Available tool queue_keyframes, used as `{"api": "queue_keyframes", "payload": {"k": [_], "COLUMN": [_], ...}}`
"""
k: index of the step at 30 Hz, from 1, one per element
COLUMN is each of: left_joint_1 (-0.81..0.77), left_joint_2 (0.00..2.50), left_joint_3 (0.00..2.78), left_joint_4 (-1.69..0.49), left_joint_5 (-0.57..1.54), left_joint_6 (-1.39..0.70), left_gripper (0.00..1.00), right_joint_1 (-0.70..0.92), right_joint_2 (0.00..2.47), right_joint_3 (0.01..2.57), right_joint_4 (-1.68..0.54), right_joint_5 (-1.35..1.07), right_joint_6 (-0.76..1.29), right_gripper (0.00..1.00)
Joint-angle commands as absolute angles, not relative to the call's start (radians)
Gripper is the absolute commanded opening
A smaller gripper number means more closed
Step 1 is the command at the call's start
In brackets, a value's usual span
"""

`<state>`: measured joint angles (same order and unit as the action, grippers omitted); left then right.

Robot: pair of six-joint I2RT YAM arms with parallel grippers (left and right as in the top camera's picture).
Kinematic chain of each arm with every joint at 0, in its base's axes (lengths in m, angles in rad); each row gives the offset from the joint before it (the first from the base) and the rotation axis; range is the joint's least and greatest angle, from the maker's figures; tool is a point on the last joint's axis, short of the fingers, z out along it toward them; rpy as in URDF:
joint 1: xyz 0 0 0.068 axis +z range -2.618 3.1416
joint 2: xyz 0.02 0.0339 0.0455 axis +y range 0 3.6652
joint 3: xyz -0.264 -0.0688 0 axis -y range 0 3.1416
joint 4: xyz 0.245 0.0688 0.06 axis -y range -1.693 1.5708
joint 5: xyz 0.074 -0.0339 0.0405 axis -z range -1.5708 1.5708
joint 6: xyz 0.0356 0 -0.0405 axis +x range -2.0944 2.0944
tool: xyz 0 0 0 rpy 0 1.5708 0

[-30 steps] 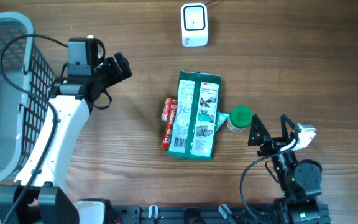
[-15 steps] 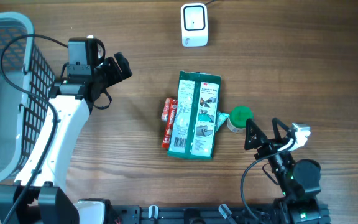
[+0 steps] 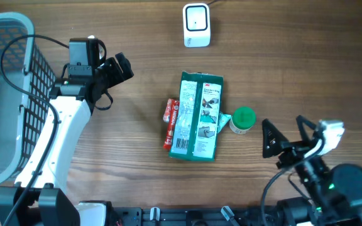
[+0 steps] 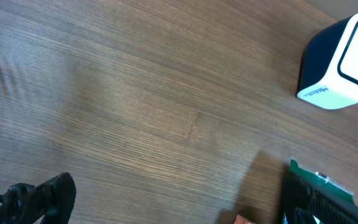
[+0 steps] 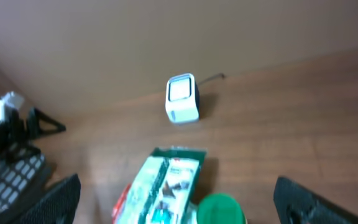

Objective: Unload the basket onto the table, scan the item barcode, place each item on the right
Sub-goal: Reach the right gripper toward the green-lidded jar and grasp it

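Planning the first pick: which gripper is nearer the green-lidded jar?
Right. The right gripper is just to the jar's right, apart from it; the left gripper is far off, past the green box, near the basket.

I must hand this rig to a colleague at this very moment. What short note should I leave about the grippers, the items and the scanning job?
Grippers: the left gripper is open and empty, over bare table between the basket and the items. The right gripper is open and empty, right of the green-capped jar and not touching it.
Items: the green package lies flat mid-table, the red pack is at its left edge and the jar at its right. The scanner stands beyond them.
Done: nothing is held or at the scanner.
Left: grasp an item and show its barcode to the scanner.
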<state>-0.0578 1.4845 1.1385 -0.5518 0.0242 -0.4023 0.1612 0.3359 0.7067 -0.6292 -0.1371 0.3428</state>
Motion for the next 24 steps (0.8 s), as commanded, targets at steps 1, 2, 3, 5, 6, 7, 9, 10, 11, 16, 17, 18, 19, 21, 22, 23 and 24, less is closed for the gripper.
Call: {"api": "queue_keyframes", "payload": {"k": [1,2,3,5,6,7,9,10,11,16,17,18,19,21,22,23,24], "left_joint_1": [-0.054,-0.054,-0.054,-0.054,-0.054,-0.054,-0.054,-0.054,-0.054,-0.054,-0.054,-0.054,-0.054,-0.054,-0.054,-0.054,-0.054], "left_joint_2": [1.487,1.487,1.487,1.487,1.487,1.487,1.487,1.487,1.487,1.487,1.487,1.487,1.487,1.487,1.487,1.487,1.487], "left_joint_3": [1.147,1.147,1.147,1.147,1.147,1.147,1.147,1.147,1.147,1.147,1.147,1.147,1.147,1.147,1.147,1.147,1.147], "left_joint_4": [-0.551,-0.551,-0.551,-0.551,-0.551,-0.551,-0.551,-0.551,-0.551,-0.551,-0.551,-0.551,-0.551,-0.551,-0.551,-0.551,-0.551], "left_joint_5": [0.013,0.013,0.013,0.014,0.013,0.014,0.014,0.013,0.013,0.014,0.013,0.013,0.013,0.013,0.013,0.013,0.013], "left_joint_6": [-0.400,-0.400,-0.400,-0.400,-0.400,-0.400,-0.400,-0.401,-0.400,-0.400,-0.401,-0.401,-0.400,-0.400,-0.400,-0.400,-0.400], "left_gripper": [1.00,1.00,1.00,1.00,1.00,1.00,1.00,1.00,1.00,1.00,1.00,1.00,1.00,1.00,1.00,1.00,1.00], "right_joint_1": [0.165,0.165,0.165,0.165,0.165,0.165,0.165,0.165,0.165,0.165,0.165,0.165,0.165,0.165,0.165,0.166,0.168], "right_joint_2": [0.580,0.649,0.717,0.838,0.905,1.007,1.097,1.132,1.161,1.259,1.274,1.285,1.298,1.312,1.316,1.320,1.323], "right_joint_3": [0.983,1.058,1.132,1.255,1.319,1.407,1.473,1.492,1.499,1.497,1.496,1.495,1.490,1.468,1.459,1.440,1.417], "right_joint_4": [-0.835,-0.908,-0.986,-1.118,-1.187,-1.268,-1.302,-1.312,-1.314,-1.335,-1.344,-1.349,-1.356,-1.362,-1.364,-1.366,-1.361], "right_joint_5": [-0.128,-0.128,-0.128,-0.128,-0.129,-0.133,-0.133,-0.138,-0.141,-0.139,-0.139,-0.139,-0.139,-0.138,-0.138,-0.137,-0.137], "right_joint_6": [0.315,0.315,0.316,0.316,0.316,0.316,0.300,0.257,0.235,0.278,0.293,0.292,0.297,0.323,0.331,0.350,0.353], "right_gripper": [1.00,1.00,1.00,1.00,1.00,1.00,1.00,1.00,1.00,0.57,0.56,0.56,0.60,0.70,0.72,0.78,0.83]}}
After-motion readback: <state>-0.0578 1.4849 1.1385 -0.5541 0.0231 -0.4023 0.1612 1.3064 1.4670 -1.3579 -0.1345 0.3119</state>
